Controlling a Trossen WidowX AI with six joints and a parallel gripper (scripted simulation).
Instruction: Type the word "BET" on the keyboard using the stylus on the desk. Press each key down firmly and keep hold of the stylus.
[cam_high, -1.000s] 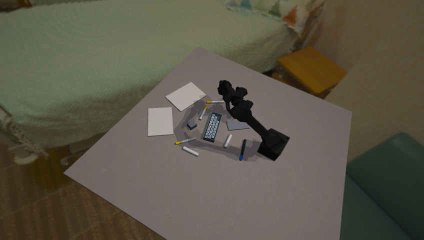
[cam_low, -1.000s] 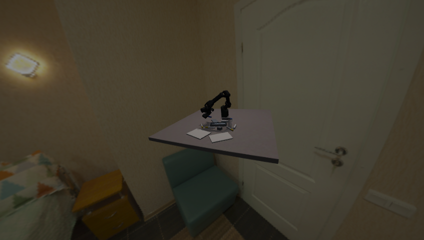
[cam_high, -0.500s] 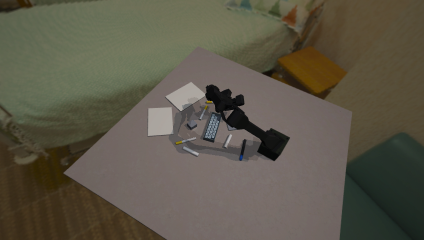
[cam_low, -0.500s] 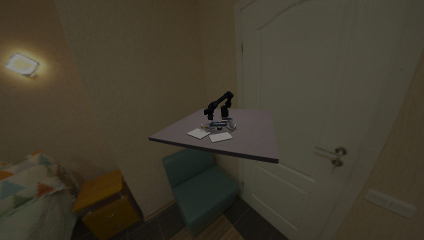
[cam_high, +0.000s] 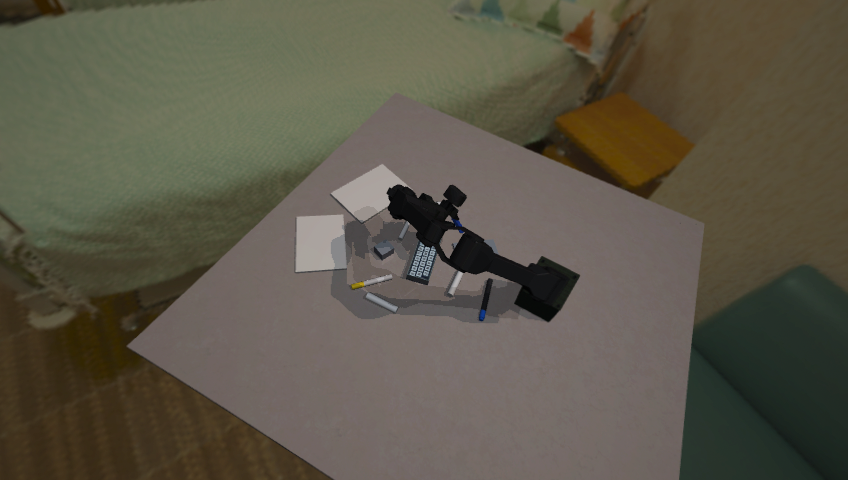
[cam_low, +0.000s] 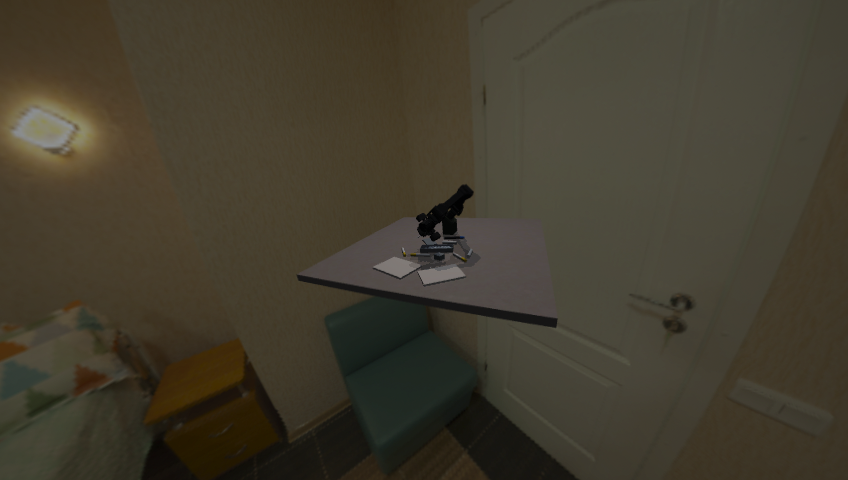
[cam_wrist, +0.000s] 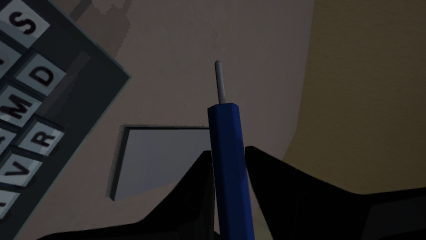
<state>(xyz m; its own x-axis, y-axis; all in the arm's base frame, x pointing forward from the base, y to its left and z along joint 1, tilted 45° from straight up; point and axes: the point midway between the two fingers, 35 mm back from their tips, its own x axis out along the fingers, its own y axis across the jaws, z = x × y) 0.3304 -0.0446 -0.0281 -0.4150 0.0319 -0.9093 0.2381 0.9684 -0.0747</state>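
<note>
My gripper (cam_wrist: 228, 155) (cam_high: 455, 224) is shut on the blue stylus (cam_wrist: 225, 135) (cam_high: 457, 224), whose thin grey tip points away from the wrist camera and hangs above bare table. The dark keyboard (cam_wrist: 85, 67) (cam_high: 421, 262) (cam_low: 436, 248) lies to the left of the stylus in the wrist view, with light keys S, D, M, R and V in sight. The tip is off the keyboard, to the right of its edge. A flat grey pad (cam_wrist: 160, 155) lies on the table under the stylus shaft.
Two white sheets (cam_high: 368, 190) (cam_high: 320, 242) lie beyond the keyboard. A small grey block (cam_high: 383, 251), a yellow-capped marker (cam_high: 371, 281), two white markers (cam_high: 380, 302) (cam_high: 455, 282) and a black pen with a blue end (cam_high: 486, 297) lie around it. The arm's base (cam_high: 547, 288) stands to the right.
</note>
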